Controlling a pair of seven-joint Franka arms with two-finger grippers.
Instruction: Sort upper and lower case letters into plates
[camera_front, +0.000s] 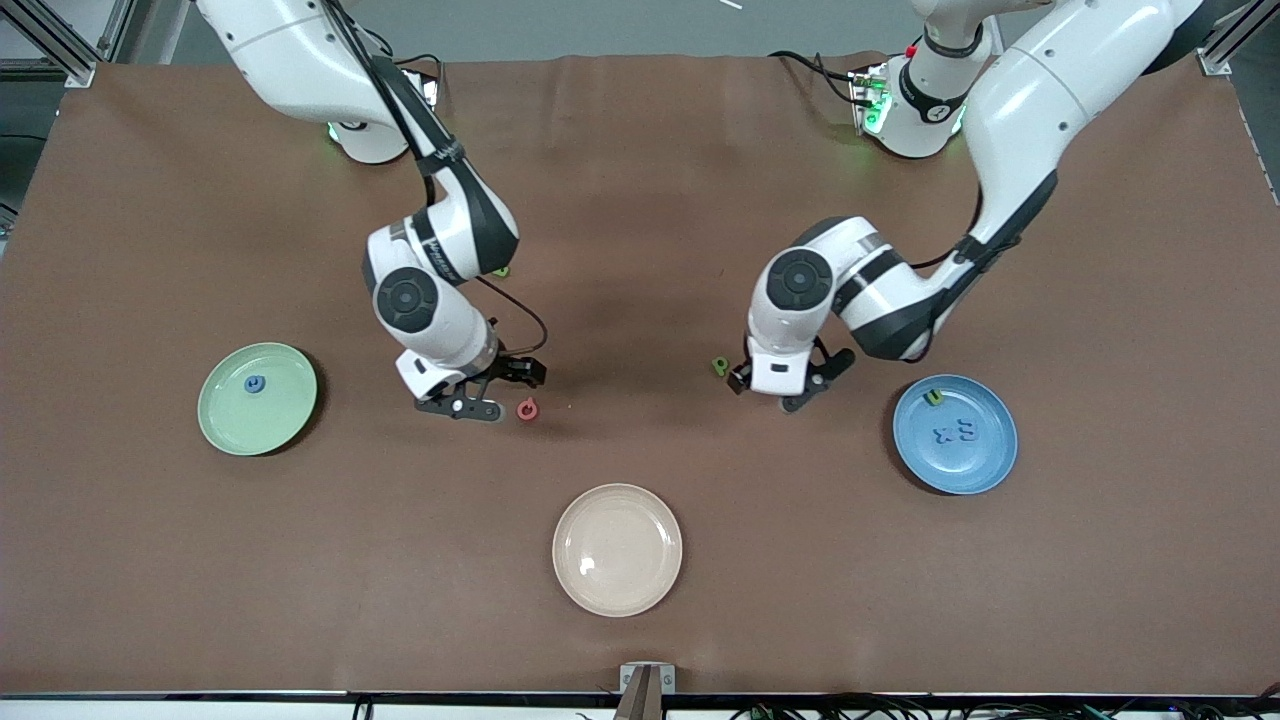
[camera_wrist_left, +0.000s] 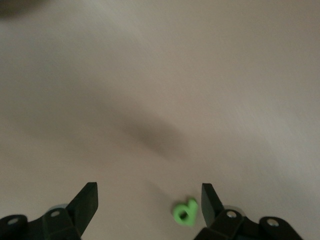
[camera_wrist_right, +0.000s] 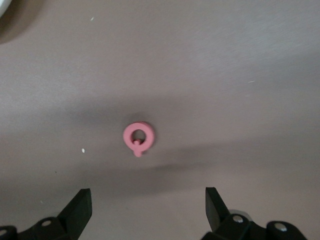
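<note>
Front view alone shows three plates, mint plate (camera_front: 230, 420) with one blue letter (camera_front: 255, 384), blue plate (camera_front: 990, 470) with three, wrist views show both claws released, right gripper (camera_wrist_right: 145, 210) by pink letter (camera_wrist_right: 138, 137), left gripper (camera_wrist_left: 150, 205) by green letter (camera_wrist_left: 185, 212).

You have three round shallow plates on the brown table: one pale mint green plate (camera_front: 257, 399), one blue plate (camera_front: 955, 435), one cream-beige plate (camera_front: 617, 549). You can count seven small letter pieces: one red-pink ring-shaped letter (camera_front: 527, 409), one blue letter (camera_front: 255, 384) in the mint plate, two green letters (camera_front: 719, 366) on the table, and one green (camera_front: 934, 397) and two blue pieces (camera_front: 955, 433) in the blue plate.
</note>
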